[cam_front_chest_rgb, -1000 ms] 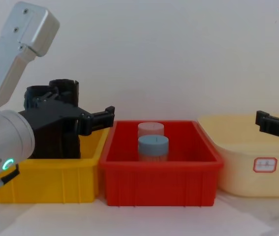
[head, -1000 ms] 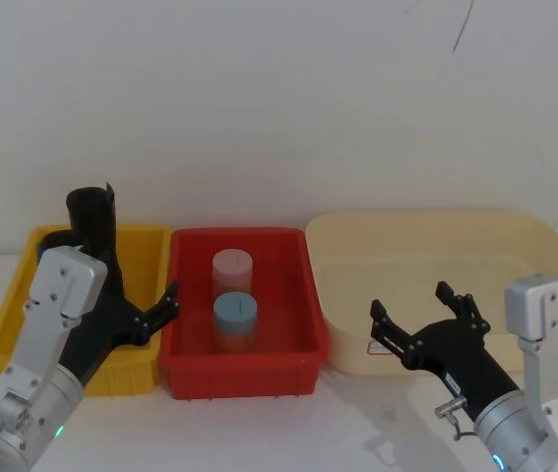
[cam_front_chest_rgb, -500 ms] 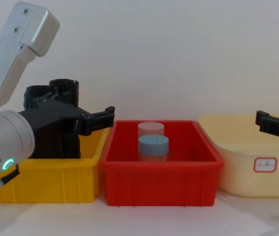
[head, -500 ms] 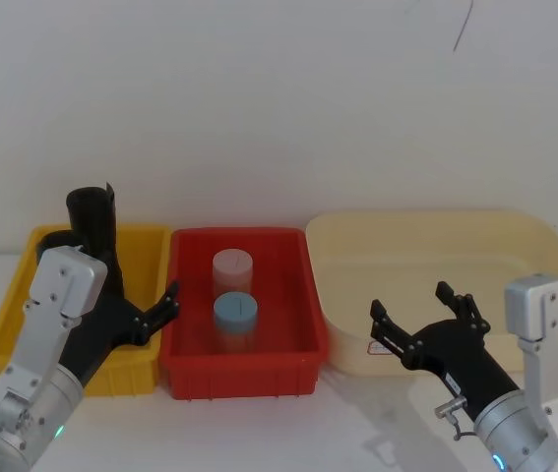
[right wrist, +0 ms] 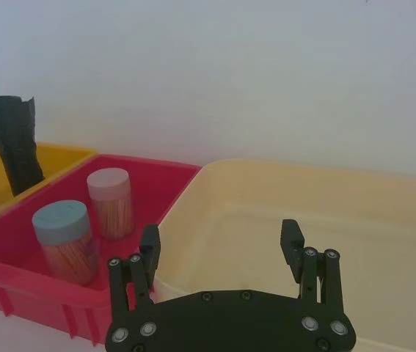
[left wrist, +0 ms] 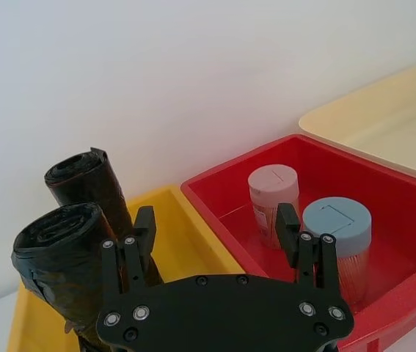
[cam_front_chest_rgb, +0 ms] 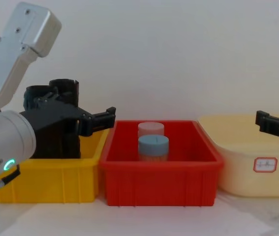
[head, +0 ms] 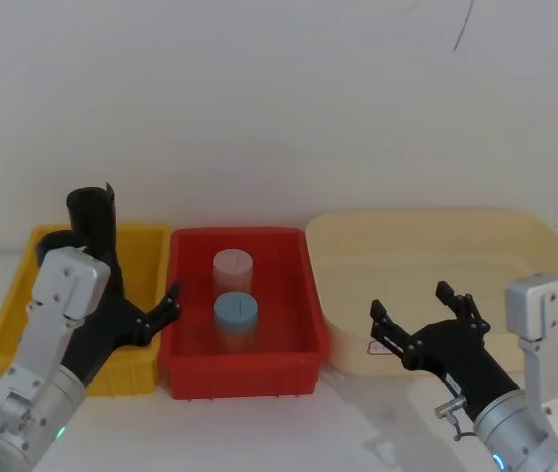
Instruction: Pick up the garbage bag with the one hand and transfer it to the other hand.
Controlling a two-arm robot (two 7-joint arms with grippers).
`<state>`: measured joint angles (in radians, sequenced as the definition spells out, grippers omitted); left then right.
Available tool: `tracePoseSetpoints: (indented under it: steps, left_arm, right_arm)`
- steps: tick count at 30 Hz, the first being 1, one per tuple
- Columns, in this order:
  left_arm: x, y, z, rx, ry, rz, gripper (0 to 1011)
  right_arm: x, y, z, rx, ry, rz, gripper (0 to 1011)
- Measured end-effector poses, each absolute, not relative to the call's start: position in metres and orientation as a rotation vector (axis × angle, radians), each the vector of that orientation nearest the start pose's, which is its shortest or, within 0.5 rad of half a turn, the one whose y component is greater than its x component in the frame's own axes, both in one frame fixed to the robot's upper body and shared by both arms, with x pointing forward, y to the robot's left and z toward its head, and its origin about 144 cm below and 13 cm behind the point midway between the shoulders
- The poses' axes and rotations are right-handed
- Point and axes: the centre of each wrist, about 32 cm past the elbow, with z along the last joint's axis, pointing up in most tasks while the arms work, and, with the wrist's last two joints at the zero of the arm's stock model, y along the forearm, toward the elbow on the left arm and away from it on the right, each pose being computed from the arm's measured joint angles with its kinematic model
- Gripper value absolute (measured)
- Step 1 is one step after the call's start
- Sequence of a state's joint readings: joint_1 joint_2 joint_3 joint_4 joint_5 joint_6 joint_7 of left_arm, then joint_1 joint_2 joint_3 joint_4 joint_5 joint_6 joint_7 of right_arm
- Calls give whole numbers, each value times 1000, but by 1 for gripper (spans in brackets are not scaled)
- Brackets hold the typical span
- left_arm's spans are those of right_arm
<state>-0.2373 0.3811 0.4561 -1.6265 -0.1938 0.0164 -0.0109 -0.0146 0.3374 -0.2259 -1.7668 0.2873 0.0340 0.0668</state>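
Observation:
Two garbage bag rolls, matte black and crinkly, stand upright in the yellow bin [head: 3, 334]. The taller garbage bag [head: 93, 228] is at the bin's back, and a second roll [left wrist: 57, 257] stands nearer my left gripper. My left gripper [head: 146, 303] hovers open over the bin's right half, beside the rolls and holding nothing. In the left wrist view one of its fingers [left wrist: 145, 224] stands just beside the nearer roll, with the left gripper [left wrist: 216, 227] gap facing the red bin. My right gripper [head: 411, 307] waits open in front of the cream tub, also empty.
A red bin [head: 244, 369] in the middle holds a pink-lidded jar [head: 231, 267] and a blue-lidded jar [head: 235, 310]. A large cream tub [head: 426, 231] with a small label sits on the right. A white wall stands close behind all three containers.
The left arm has shifted very slightly toward the red bin. Nothing else has moved.

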Motion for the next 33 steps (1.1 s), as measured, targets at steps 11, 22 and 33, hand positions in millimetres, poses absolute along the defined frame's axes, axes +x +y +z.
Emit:
tracePoseSetpoints:
  steps: [11,22,33]
  left_arm:
    - [484,190,1206,111,-287,1128,1002]
    - [467,188,1206,152,-286,1164,1002]
    - [451,192,1206,171,-278,1215,1001]
  right_arm:
    - [443,-237,1189,26,-75,-1229,1002]
    - [443,-237,1189,26,-75,-1229,1002]
    - [443,-237,1189,26,-75,-1229,1002]
